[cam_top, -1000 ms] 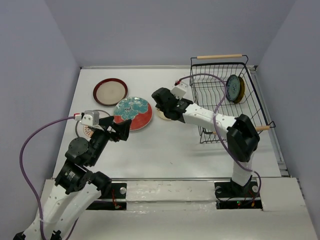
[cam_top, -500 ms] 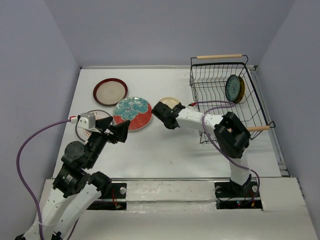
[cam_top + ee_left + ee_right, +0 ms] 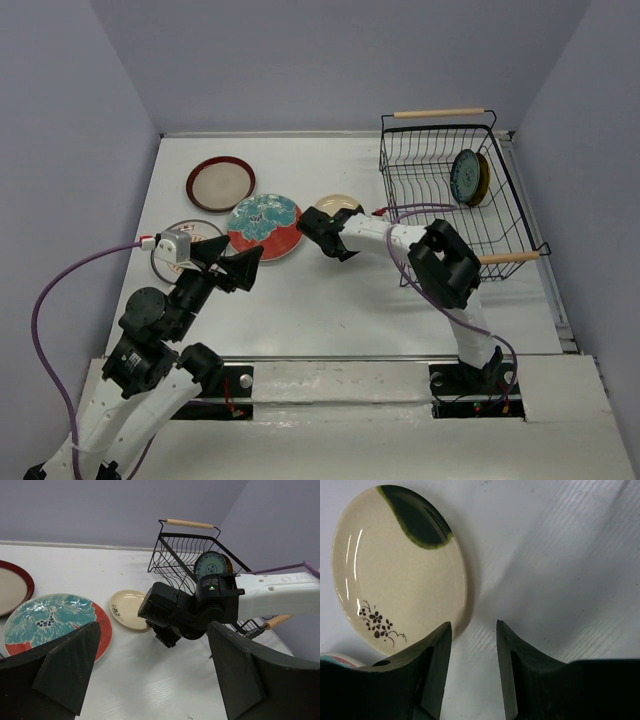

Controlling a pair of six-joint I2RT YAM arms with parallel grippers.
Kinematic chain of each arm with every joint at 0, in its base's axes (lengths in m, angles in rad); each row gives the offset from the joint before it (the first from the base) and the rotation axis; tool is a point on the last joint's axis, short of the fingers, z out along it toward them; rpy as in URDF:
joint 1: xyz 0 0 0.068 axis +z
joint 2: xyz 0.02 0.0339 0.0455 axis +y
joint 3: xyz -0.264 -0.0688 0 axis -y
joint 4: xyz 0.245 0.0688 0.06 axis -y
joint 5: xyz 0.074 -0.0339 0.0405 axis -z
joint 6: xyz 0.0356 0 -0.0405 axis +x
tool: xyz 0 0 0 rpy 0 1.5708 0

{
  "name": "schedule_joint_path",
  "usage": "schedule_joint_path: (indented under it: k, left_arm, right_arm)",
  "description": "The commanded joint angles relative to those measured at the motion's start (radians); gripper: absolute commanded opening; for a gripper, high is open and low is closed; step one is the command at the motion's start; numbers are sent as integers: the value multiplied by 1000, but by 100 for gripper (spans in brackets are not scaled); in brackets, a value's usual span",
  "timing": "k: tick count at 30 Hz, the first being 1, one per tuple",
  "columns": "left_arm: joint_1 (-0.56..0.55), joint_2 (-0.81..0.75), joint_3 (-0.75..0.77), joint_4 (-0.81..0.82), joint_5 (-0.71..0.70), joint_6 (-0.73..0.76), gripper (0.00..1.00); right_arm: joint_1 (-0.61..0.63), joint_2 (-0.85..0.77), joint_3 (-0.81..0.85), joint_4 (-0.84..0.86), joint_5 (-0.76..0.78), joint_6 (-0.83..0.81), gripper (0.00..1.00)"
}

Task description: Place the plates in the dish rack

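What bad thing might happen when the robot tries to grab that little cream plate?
The right gripper is open at the edge of the cream plate, which lies flat, so the grip might slip off its thin rim. Pushed, it might bump the floral plate close by.

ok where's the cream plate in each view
Top external: cream plate at centre, just behind the right gripper.
Left wrist: left of centre, beside that gripper.
Right wrist: upper left, filling that corner.
Shared landmark: the right gripper, beside the plate in every view.
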Motion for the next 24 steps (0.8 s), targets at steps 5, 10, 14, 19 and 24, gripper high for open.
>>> schedule_joint_path:
  k: [5,10,14,19,24]
  left_arm:
    - [-29,-8,5,38,-10,4,99]
    - [-30,4,5,40,-6,4,99]
    - [-29,13,4,41,-7,7,99]
    - [-29,25,4,38,-10,8,99]
    - [-29,35,4,38,-12,10,99]
  right_arm:
    - [-26,50,45,-3,26,38,47]
    - [-46,53,35,20,33,8,47]
    - [-55,60,29,45,29,-17,45]
    - [-74,67,38,82,38,-83,40]
    - [-74,65,47,97,64,-126,36]
